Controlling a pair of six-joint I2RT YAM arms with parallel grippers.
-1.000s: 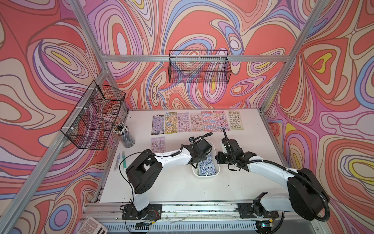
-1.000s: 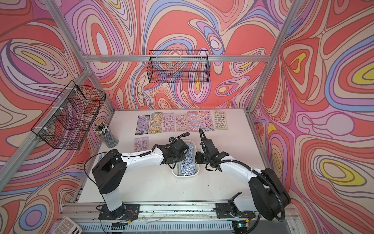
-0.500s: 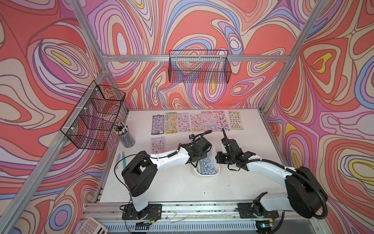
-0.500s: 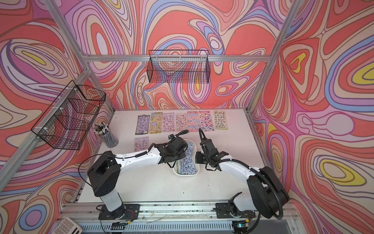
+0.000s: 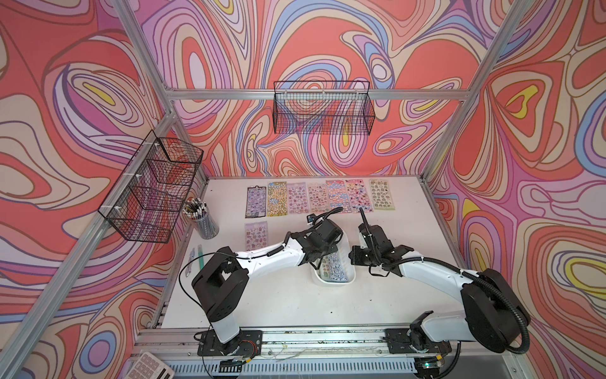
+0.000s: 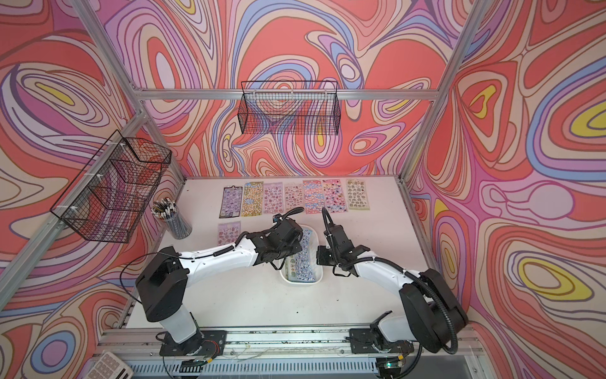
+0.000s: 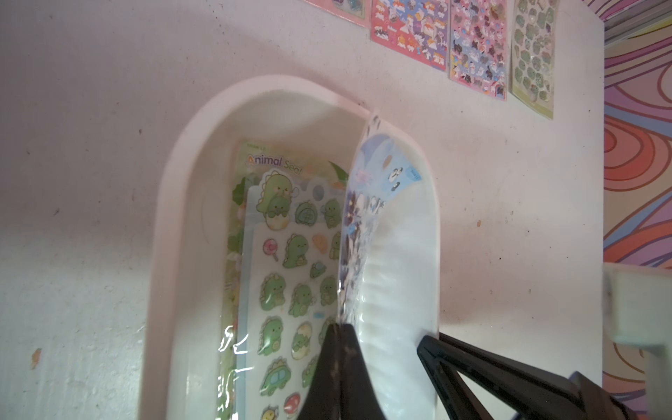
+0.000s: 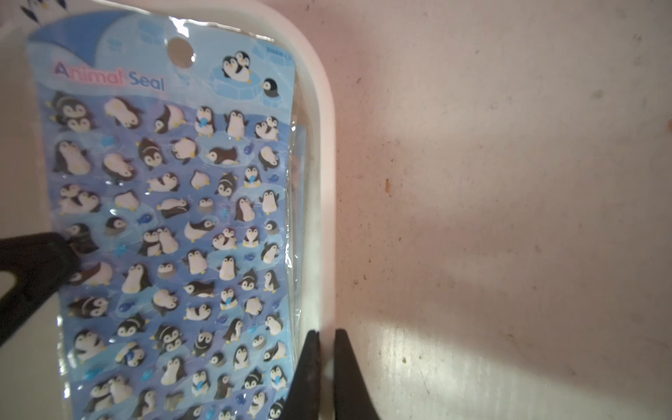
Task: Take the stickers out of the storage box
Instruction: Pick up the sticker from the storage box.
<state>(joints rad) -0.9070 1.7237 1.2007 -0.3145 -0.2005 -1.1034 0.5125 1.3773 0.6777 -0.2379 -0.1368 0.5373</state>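
Left arm's elbow has swung a little further toward the left wall than a second ago, and its wrist has shifted slightly over the box (image 5: 331, 283). The right arm looks just as it did, and the box sits on the same spot mid-table, between the two wrists.

Up close, the left pincer (image 7: 340, 325) has nipped fully shut on the long edge of the penguin sheet (image 8: 174, 218). That sheet stands tipped up on its side inside the box, curling, with its far end close to the rim. Below it a dinosaur sheet (image 7: 291, 283) lies flat on the box floor, with at least one more green sheet under that.

The right pincer (image 8: 326, 332) is almost closed too, straddling the box wall: one finger inside, one outside, white plastic squeezed between them.

The other stickers have not stirred. Seven lie in a row (image 5: 319, 198) along the back of the table (image 5: 278, 295). One lilac sheet (image 5: 256, 235) lies alone, just in front of the row's left end, well apart from the box.
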